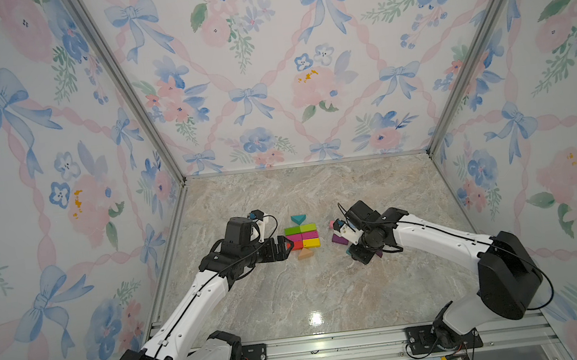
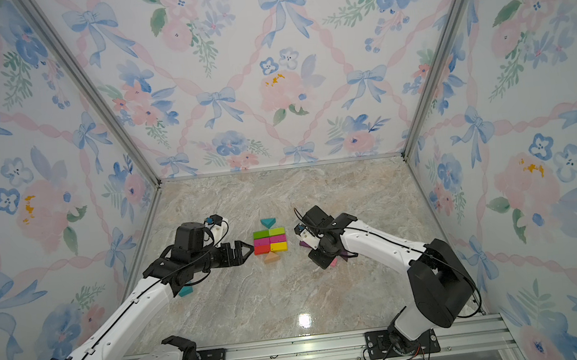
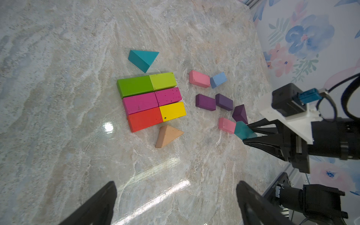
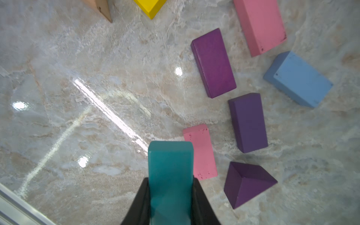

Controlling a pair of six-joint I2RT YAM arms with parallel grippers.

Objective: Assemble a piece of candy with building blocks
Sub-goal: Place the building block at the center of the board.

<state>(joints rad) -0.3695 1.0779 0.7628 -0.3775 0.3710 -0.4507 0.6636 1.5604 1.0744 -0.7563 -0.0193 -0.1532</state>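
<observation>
Six building blocks form a flat grid (image 1: 301, 236): green pair, magenta pair, red and yellow (image 3: 172, 111). A teal wedge (image 3: 143, 59) lies at its far side and a tan wedge (image 3: 167, 136) at its near side. My left gripper (image 3: 176, 184) is open and holds nothing; it sits just left of the grid (image 1: 287, 246). To the right of the grid, my right gripper (image 4: 170, 181) is shut on a teal block (image 4: 170, 165) just above the table. Beside it lie two pink blocks (image 3: 199, 78), a light blue one (image 3: 218, 79), two purple ones (image 3: 205, 101) and a purple wedge (image 3: 240, 114).
Another teal wedge (image 2: 185, 291) lies under my left forearm. Floral walls close in the marble table (image 1: 311, 296) on three sides, and a metal rail (image 1: 336, 349) runs along the front edge.
</observation>
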